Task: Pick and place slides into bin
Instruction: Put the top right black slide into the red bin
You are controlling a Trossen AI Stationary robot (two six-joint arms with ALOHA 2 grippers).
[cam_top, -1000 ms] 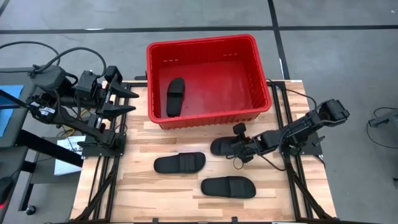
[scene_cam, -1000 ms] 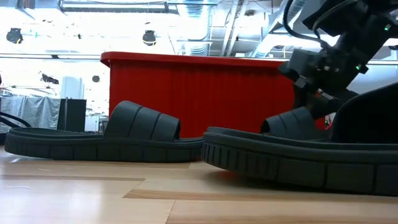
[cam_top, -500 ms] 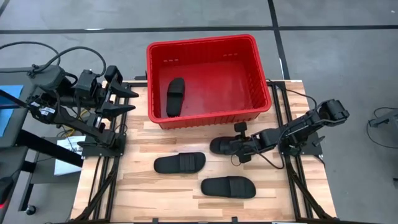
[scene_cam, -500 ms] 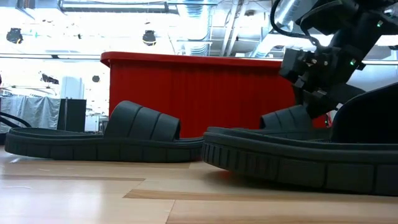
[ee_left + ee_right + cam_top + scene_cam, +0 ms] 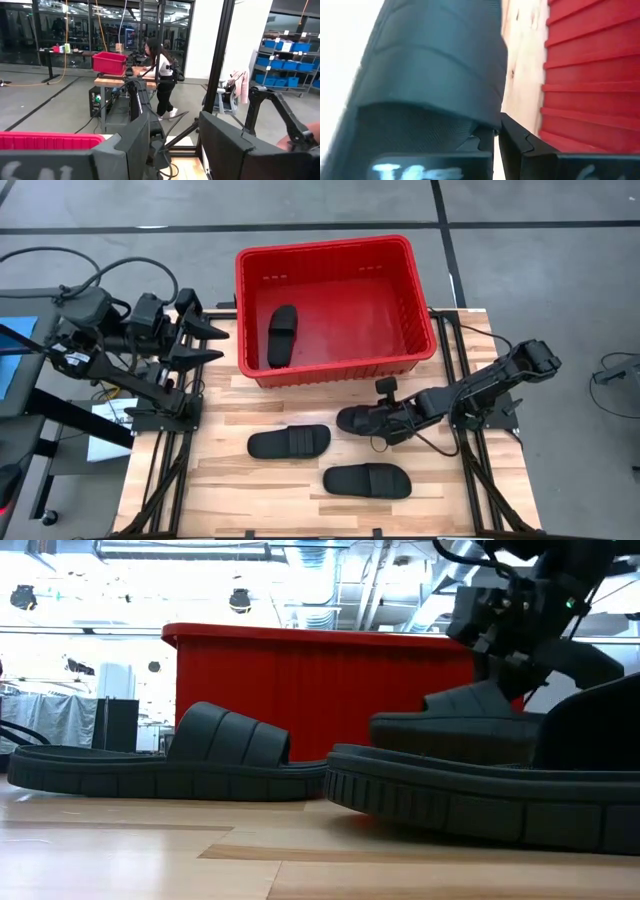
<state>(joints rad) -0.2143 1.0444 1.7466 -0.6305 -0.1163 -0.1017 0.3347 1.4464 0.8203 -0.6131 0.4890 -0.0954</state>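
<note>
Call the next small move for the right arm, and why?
Probably lift a little higher, then carry toward the red bin. The right gripper is shut on the slide sandal nearest the bin, and the low view shows that sandal already off the wood. The bin's rim stands above it, so it likely needs more height first. The left gripper waits open by the bin's left side.

A light wooden table (image 5: 220,480) carries the red bin (image 5: 335,365) at its far edge and two black slides (image 5: 289,442) (image 5: 366,481) near its middle
</note>
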